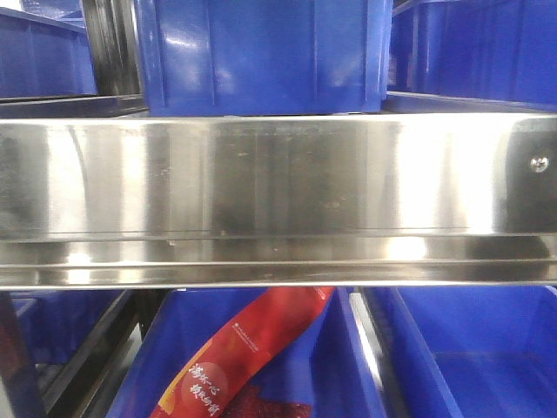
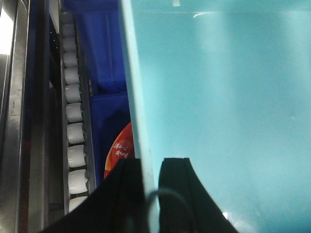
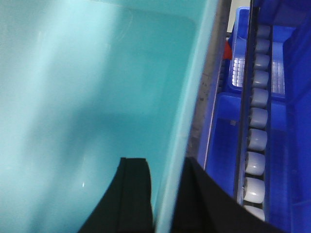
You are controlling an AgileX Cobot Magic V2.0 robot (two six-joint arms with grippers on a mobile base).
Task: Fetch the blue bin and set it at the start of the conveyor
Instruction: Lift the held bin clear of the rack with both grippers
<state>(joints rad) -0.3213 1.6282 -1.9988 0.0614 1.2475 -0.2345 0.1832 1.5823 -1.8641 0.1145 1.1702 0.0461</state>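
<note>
1. Front cam is basically all steel shelf rail (image 1: 278, 200), a shiny band straight across the middle, blocking most of the view. Small screw (image 1: 540, 162) at 3 o'clock.
2. Dark blue bins (image 1: 261, 52) at 12 above the rail, more at 5 and 7 below it. A red snack bag (image 1: 244, 357) w/ printed text lies in the one at 6.
3. Left wrist cam: white roller track (image 2: 73, 121) runs 12 to 7, dark blue bins beside it, red bag peeking at 7-8.
4. Right wrist cam: same sort of rollers at 3-4, dark blue bins on both sides of them.
5. The blue bin (image 2: 223, 111) is pale turquoise w/ smooth plain walls and a soft glare, and looks empty inside. It fills the 3 o'clock side of the left cam and the 9 side of the right cam, w/ the dark bins behind its rim.
6. Left gripper (image 2: 150, 167) at 6: black fingers astride the rim, one inside, one outside, pinching the wall.
7. Right gripper (image 3: 164, 165) at 6: same deal, clamped on the bin's rim.
</note>
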